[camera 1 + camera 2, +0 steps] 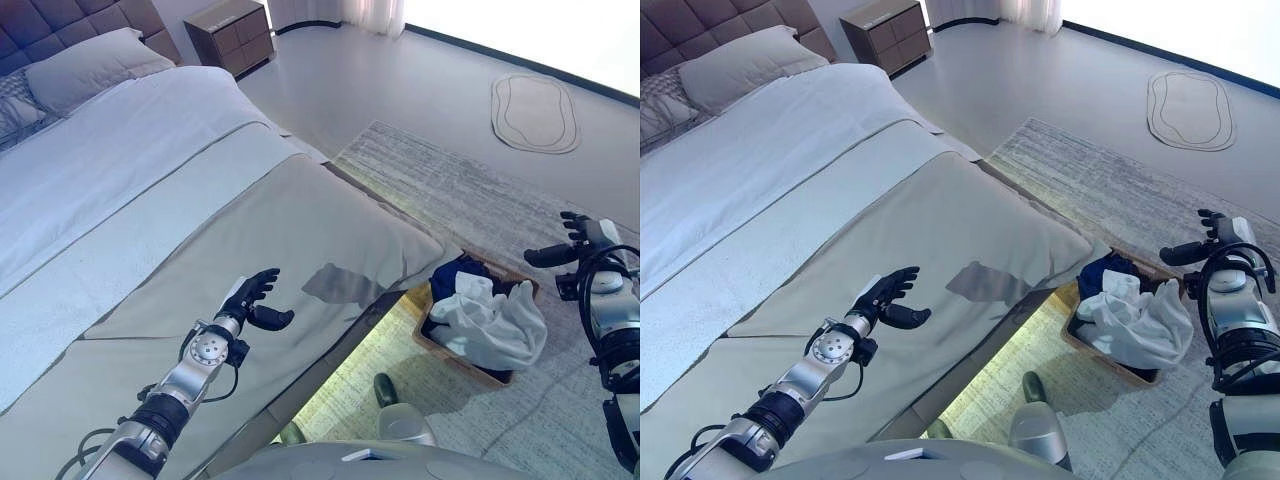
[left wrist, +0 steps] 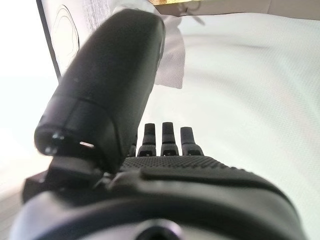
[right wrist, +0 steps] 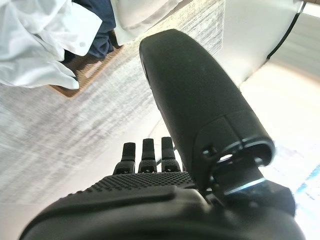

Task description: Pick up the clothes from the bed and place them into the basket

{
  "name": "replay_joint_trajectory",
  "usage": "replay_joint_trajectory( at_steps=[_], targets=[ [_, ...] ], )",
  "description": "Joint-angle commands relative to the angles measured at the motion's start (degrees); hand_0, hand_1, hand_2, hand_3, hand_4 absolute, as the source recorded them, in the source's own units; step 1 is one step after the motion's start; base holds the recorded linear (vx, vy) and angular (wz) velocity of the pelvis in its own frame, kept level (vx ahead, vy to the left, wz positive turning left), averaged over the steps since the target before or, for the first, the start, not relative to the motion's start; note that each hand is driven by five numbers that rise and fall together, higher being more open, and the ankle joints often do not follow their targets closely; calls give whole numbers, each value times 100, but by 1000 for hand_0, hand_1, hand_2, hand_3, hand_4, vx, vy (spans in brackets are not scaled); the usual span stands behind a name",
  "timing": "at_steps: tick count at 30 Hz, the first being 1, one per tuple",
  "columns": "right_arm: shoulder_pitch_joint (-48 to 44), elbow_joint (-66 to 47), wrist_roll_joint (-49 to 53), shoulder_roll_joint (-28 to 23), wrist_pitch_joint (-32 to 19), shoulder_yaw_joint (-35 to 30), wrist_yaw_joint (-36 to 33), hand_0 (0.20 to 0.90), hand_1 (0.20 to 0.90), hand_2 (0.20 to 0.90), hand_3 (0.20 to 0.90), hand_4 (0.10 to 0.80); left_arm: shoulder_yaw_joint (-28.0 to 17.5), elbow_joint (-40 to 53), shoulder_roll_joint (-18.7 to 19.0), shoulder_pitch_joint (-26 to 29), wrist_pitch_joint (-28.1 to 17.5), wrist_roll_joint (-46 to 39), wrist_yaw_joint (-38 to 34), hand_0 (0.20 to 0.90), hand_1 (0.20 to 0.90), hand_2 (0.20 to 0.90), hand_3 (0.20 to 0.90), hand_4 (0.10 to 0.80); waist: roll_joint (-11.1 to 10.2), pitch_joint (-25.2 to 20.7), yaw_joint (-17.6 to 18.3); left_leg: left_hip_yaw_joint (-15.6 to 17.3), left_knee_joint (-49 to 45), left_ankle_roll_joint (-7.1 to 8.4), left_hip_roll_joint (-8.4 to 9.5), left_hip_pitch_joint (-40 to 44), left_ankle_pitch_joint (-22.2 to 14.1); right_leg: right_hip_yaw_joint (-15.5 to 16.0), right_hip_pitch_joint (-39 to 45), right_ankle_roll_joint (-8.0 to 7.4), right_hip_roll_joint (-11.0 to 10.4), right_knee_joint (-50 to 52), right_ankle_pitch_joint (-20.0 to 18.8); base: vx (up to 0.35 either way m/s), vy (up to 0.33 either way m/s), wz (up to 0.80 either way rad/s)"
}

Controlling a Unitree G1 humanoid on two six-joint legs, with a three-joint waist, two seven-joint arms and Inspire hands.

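While my left hand (image 1: pixel 250 298) hovers open and empty above the grey bed cover (image 1: pixel 330 235), my right hand (image 1: pixel 580 240) spread open, holding nothing, beside the brown basket (image 1: pixel 437 345) on the rug (image 1: pixel 440 170), white garment (image 1: pixel 490 325) and dark blue garment (image 1: pixel 455 272) heaped inside it.

We saw a matt cloth bedspread (image 1: pixel 300 230), soft white and navy cloth clothes (image 1: pixel 490 320) in a woven brown basket (image 1: pixel 455 358) beside it, on a rough-woven grey rug (image 1: pixel 470 190).
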State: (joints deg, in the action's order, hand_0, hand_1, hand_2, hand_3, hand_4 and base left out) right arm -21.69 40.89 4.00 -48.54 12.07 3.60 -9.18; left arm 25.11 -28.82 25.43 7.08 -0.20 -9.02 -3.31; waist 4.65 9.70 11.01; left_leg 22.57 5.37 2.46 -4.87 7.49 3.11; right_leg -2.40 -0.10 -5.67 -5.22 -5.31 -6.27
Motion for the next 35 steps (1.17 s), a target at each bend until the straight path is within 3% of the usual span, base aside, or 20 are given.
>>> replay_joint_trajectory(
  at_steps=[1, 9, 17, 24, 29, 35],
  targets=[
    [-397, -612, -539, -61, -734, 113, -466, 900, 900, 900, 900, 800, -133, -21, 78, 304, -449, -41, -309, 900, 900, 900, 900, 800, -278, -149, -187, -526, -169, -48, 133, 244, -598, 313, -8, 5, 249, 31, -19, -4, -1, 9],
    [18, -1500, -1164, 757, -1185, 415, -730, 900, 900, 900, 900, 800, -329, -52, -257, 42, -690, -128, -403, 900, 900, 900, 900, 800, -314, -130, -416, -761, -60, -63, 170, 188, -496, 565, 20, -15, 155, 31, -3, -11, -1, 14],
    [496, -1602, -1914, 1767, -1489, 1378, -820, 900, 900, 900, 900, 800, -328, 44, -465, -596, -773, 177, -520, 900, 900, 900, 900, 800, -320, -168, -917, -1243, -37, -95, 211, 81, -449, 1035, 269, -18, -12, 31, 114, 34, -20, 36],
    [391, -1408, -2084, 1993, -1293, 2022, -785, 900, 900, 900, 900, 800, -497, -48, -269, -775, -713, 441, -525, 900, 900, 900, 900, 800, -349, -205, -1366, -1578, -37, -84, 292, -118, -387, 1465, 384, -48, -148, 31, 213, 19, -44, 35],
    [447, -1053, -2086, 2273, -984, 2331, -859, 900, 900, 900, 900, 800, -539, -382, -354, -744, -979, 713, -588, 900, 900, 900, 900, 800, -371, -204, -1670, -1838, -37, -70, 314, -192, -336, 1734, 515, -69, -259, 31, 258, 28, -35, 32],
    [672, -292, -1628, 2612, -834, 2398, -927, 900, 900, 900, 900, 800, -708, -1632, -591, -634, -1378, 1018, -713, 900, 900, 900, 900, 800, -445, -279, -1866, -1958, -37, -53, 307, -155, -316, 1993, 703, -87, -326, 31, 304, 41, -20, 23]
  ],
)
